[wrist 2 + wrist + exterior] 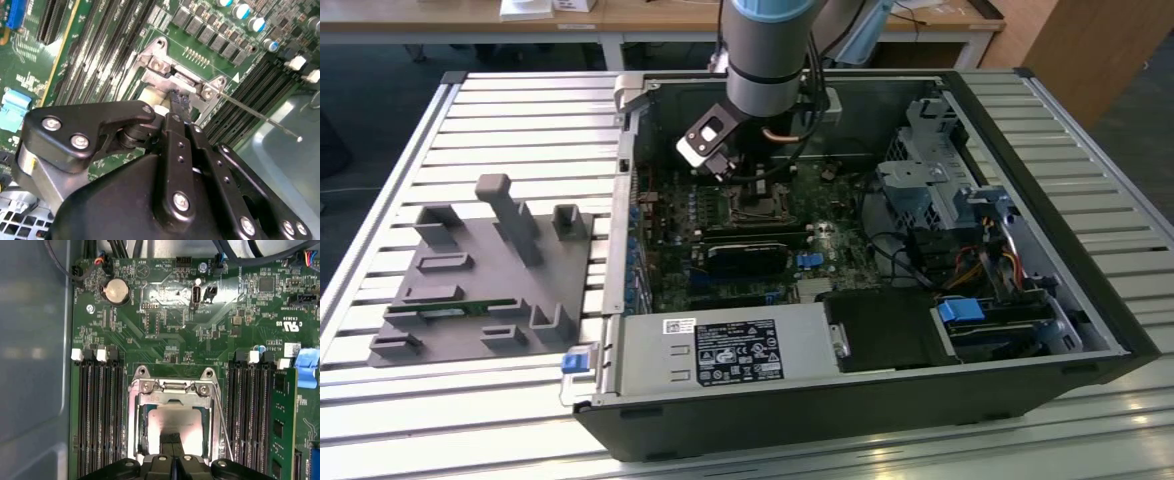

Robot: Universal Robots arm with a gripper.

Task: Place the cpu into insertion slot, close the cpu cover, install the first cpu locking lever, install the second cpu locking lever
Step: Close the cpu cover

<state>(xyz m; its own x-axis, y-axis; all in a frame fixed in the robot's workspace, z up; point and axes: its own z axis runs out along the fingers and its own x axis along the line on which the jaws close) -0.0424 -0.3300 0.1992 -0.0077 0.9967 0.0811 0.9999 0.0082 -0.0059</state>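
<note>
Grey metal slats form the desk (520, 120) in the exterior view. It carries an open computer case (854, 420) into which the arm (767, 50) reaches. The gripper (742, 182) hangs right over the insertion slot (755, 207) on the motherboard (674, 270). A grey fixture block (480, 280) sits well apart, toward the exterior view's left.

In the second wrist view the jaws look pressed together into one narrow tip with nothing visible between them. The tip points down at the cpu cover (165, 75), near its hinged edge. A thin locking lever (260, 116) sticks out free over the memory slots (255, 95).

In the first wrist view the cpu (170, 422) lies in the slot, seen through the cover's window. The cover appears to lie down over it. The lever runs along one side of the socket and seems not to be hooked.

As I judge it, the tip is still a little way above the chip's top. An off-centre push could scratch or tilt the chip and harm the socket beneath. The slim lever could slip off the closed tip and spring back, and any sideways travel could clip the memory slots.
</note>
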